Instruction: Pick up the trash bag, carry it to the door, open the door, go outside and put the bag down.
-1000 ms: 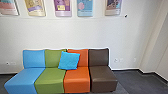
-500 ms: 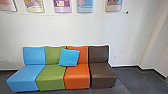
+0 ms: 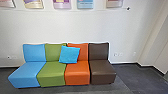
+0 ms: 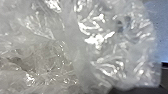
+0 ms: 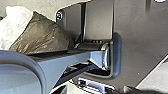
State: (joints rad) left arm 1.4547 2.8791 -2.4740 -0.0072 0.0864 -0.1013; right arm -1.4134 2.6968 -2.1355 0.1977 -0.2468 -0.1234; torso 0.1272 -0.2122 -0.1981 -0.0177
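- Close at the left wrist: crinkled, translucent, whitish plastic trash bag (image 4: 100, 37)
- Likely light, limp, slippery; best held by gathered neck
- State of both grippers: impossible to tell

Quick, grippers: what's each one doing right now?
Left gripper: can't tell open or closed; crinkled clear plastic is close to its wrist camera.
Right gripper: can't tell; a bag shows in its wrist view.
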